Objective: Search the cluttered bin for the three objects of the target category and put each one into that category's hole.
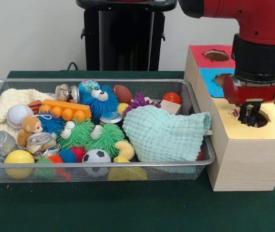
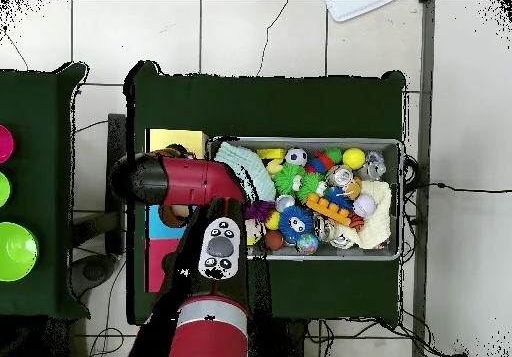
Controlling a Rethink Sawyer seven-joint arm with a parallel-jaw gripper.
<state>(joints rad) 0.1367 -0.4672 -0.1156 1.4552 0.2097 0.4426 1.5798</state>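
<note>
The wire mesh bin [image 1: 201, 126] sits left of the wooden boxes and is packed with toys; it also shows in the overhead view [image 2: 320, 141]. No spotted cloth piece shows in it. My gripper [image 1: 250, 116] hangs straight down over the round hole [image 1: 262, 119] in the yellow top of the largest box [image 1: 246, 159], with its tips inside the hole. I see nothing hanging from it. A small coloured speck lies at the hole's left edge. In the overhead view the arm [image 2: 185, 181] covers the hole and gripper.
A large mint cloth [image 1: 164, 133] fills the bin's right end and a cream cloth [image 1: 9, 100] its left end. Between them lie fuzzy balls, cans, a soccer ball [image 1: 97, 156] and an orange block [image 1: 66, 110]. Blue-topped [image 1: 221, 79] and red-topped [image 1: 216, 55] holes lie behind the yellow one.
</note>
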